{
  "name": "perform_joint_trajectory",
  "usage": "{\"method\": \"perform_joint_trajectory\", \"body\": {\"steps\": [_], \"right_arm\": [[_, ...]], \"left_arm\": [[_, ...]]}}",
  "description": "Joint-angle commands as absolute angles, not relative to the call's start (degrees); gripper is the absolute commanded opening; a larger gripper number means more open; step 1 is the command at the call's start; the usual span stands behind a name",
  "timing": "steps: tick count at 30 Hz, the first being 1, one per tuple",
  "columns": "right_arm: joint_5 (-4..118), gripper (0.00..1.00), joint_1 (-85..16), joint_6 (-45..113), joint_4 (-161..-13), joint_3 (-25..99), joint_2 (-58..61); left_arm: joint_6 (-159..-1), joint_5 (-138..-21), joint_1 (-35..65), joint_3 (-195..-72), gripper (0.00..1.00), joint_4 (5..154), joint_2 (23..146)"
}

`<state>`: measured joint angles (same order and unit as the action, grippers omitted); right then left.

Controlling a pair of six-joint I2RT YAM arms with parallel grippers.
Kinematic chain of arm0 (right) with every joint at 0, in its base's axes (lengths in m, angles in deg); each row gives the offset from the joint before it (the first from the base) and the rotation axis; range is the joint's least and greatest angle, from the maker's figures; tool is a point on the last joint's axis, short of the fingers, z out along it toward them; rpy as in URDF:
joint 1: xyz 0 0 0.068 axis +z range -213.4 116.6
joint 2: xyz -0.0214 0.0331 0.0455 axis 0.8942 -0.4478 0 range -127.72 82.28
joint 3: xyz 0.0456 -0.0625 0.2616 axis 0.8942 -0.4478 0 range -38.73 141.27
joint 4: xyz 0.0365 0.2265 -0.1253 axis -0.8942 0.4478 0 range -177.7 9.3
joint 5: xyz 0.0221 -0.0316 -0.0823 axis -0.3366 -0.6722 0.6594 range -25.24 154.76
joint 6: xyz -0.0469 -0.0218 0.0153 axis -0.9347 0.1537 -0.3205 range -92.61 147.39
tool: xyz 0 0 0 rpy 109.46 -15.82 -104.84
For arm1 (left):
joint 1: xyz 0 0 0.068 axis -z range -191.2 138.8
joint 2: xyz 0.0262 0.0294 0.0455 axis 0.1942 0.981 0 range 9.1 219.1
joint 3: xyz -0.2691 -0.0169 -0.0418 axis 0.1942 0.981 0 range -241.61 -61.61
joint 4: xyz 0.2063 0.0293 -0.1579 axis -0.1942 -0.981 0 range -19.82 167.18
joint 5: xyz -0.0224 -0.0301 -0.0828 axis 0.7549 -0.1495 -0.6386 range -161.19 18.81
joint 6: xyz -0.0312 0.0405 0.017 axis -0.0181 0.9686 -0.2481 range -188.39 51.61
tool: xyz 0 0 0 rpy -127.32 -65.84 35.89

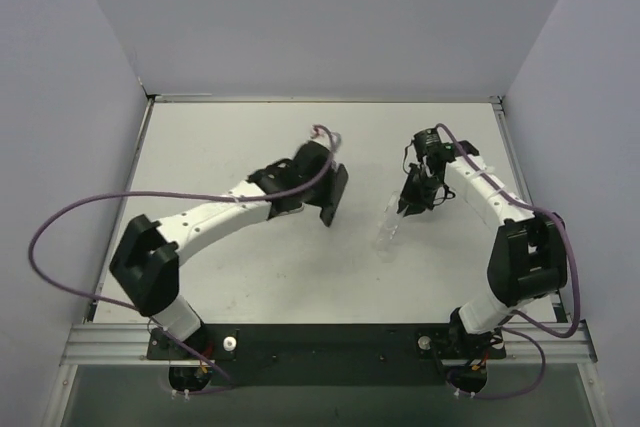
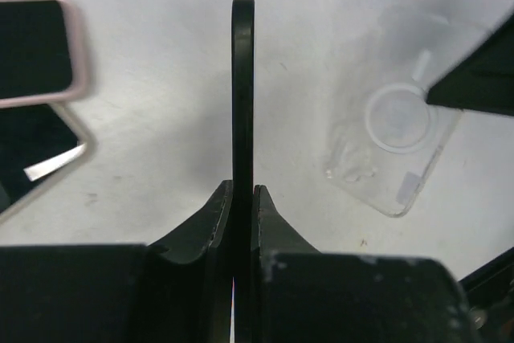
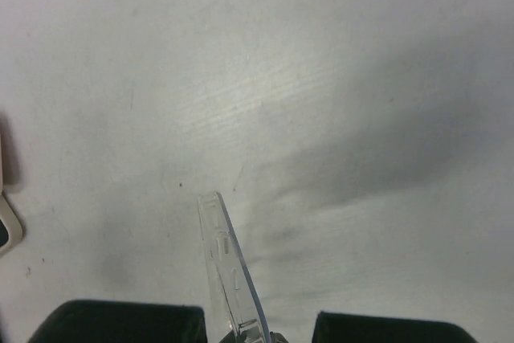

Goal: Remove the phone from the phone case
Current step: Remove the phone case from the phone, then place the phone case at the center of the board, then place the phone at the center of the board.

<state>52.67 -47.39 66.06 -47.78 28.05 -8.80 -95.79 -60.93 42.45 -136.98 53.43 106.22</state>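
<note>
- Left gripper (image 2: pixel 243 198) fingers narrow, clamped on the phone (image 2: pixel 243 78); I see only its dark edge.
- Right gripper (image 3: pixel 249 331) pinches the clear phone case (image 3: pixel 229 271); its fingertips are cut off.
- Phone is out of the case, apart from it.
- Pink-rimmed object (image 2: pixel 36 50) at frame edge: blurred.

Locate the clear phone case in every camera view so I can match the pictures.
Top external: the clear phone case sits right of centre, slanting down from the right hand.
Left wrist: the case is in the right half, with its broad side and round ring showing.
Right wrist: the case is at bottom centre, edge-on, rising from between the fingers.
Shared landmark: the dark right hand gripping the case shows in all three views.
</note>
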Motion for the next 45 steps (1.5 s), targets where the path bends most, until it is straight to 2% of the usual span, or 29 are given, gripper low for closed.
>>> {"method": "perform_joint_trajectory", "body": {"steps": [1, 3, 7, 8, 12, 16, 17, 18, 19, 21, 24, 28, 30, 32, 33, 34, 35, 37, 38, 41, 43, 44, 45], "right_arm": [[58.53, 0.00, -51.79, 59.38, -48.49, 31.23, -6.93], [53.90, 0.00, -56.79, 58.59, -54.70, 30.18, -5.61], [44.83, 0.00, -67.51, 61.39, -66.84, 25.88, -5.43], [43.68, 0.00, -69.10, 62.53, -69.57, 25.17, -6.13], [41.83, 0.00, -76.13, 67.11, -80.38, 22.79, -9.73], [44.89, 0.00, -78.69, 68.96, -82.34, 22.09, -12.98], [47.25, 0.04, -79.13, 68.87, -82.34, 21.65, -13.34], [48.93, 0.35, -79.31, 68.78, -81.38, 21.65, -13.25], [51.03, 0.55, -79.57, 68.17, -80.50, 21.82, -13.25], [57.01, 0.80, -79.40, 67.55, -77.00, 22.61, -12.29], [61.84, 0.89, -79.13, 66.68, -74.18, 23.05, -9.22], [62.75, 0.89, -76.68, 64.31, -73.37, 24.10, -3.95], [61.87, 0.89, -72.29, 60.81, -72.59, 25.86, -2.71], [60.12, 0.87, -68.17, 57.46, -71.88, 29.28, -3.05], [59.06, 0.86, -64.06, 54.66, -71.27, 30.42, -3.67], [58.44, 0.85, -61.32, 53.50, -70.83, 31.57, -4.19], [57.91, 0.84, -59.20, 52.18, -70.39, 34.10, -5.68], [57.99, 0.83, -52.09, 48.33, -69.77, 36.31, -7.18], [58.26, 0.82, -49.97, 46.74, -69.68, 38.07, -8.67], [56.60, 0.82, -41.80, 41.28, -70.74, 41.40, -12.80], [55.02, 0.84, -37.59, 40.22, -70.65, 43.43, -17.35], [52.31, 0.92, -36.60, 38.30, -70.65, 44.66, -18.86], [51.94, 0.93, -35.64, 37.59, -70.56, 46.85, -20.44]], "left_arm": [[-100.21, -68.11, 26.53, -134.74, 0.00, 58.72, 94.63], [-98.20, -65.41, 22.13, -135.95, 0.00, 53.65, 93.91], [-92.74, -45.85, 12.83, -143.51, 0.00, 40.03, 97.68], [-92.48, -44.05, 11.23, -144.57, 0.00, 36.17, 99.87], [-91.86, -37.20, 5.33, -146.33, 0.00, 31.92, 103.93], [-94.58, -26.65, 1.73, -146.16, 0.00, 27.79, 109.20], [-95.11, -26.19, 0.68, -146.07, 0.00, 26.92, 111.12], [-95.37, -25.49, -0.73, -145.81, 0.00, 26.73, 112.01], [-95.55, -24.01, -1.26, -145.46, 0.00, 26.21, 112.80], [-95.38, -22.68, -2.67, -144.76, 0.00, 26.55, 114.65], [-94.59, -21.36, -4.25, -144.31, 0.00, 26.82, 117.46], [-93.71, -20.14, -5.75, -145.19, 0.00, 25.60, 121.59], [-93.62, -19.86, -6.10, -146.24, 0.00, 24.97, 123.61], [-93.53, -20.39, -6.37, -146.95, 0.14, 24.01, 125.02], [-93.53, -20.65, -6.37, -147.47, 0.26, 23.75, 125.20], [-93.36, -22.04, -6.37, -147.65, 0.34, 24.00, 125.20], [-92.75, -22.84, -6.28, -147.74, 0.49, 24.18, 124.85], [-92.39, -25.12, -6.28, -147.65, 0.64, 24.44, 124.24], [-92.30, -25.57, -6.37, -147.65, 0.75, 24.36, 123.45], [-92.30, -31.01, -6.10, -147.65, 0.87, 24.27, 120.65], [-92.39, -37.57, -5.75, -146.35, 0.89, 25.23, 116.62], [-92.65, -39.53, -5.40, -145.64, 0.90, 25.76, 115.02], [-93.00, -43.99, -5.05, -145.02, 0.91, 26.20, 113.35]]}}
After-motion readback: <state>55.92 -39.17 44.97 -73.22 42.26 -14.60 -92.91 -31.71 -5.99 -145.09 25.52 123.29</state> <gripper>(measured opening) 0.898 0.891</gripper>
